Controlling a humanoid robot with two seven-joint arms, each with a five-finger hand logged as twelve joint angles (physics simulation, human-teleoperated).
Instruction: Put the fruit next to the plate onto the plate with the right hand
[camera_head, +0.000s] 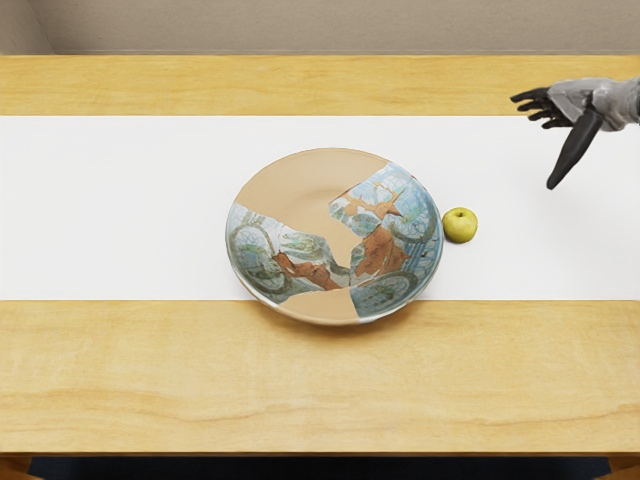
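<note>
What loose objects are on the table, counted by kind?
Plates: 1, the painted plate
Fruit: 1, a yellow-green apple beside its right rim
Total: 2
The right hand is open at upper right, holding nothing.

A small round yellow-green apple (460, 225) sits upright just beside the right rim of the wide, shallow, tan-and-blue painted ceramic plate (300, 185).

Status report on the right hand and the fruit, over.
Right hand open, empty, hovering at upper right. Apple on the white runner beside the plate, at its right rim, not on it. Nothing between hand and apple.
</note>
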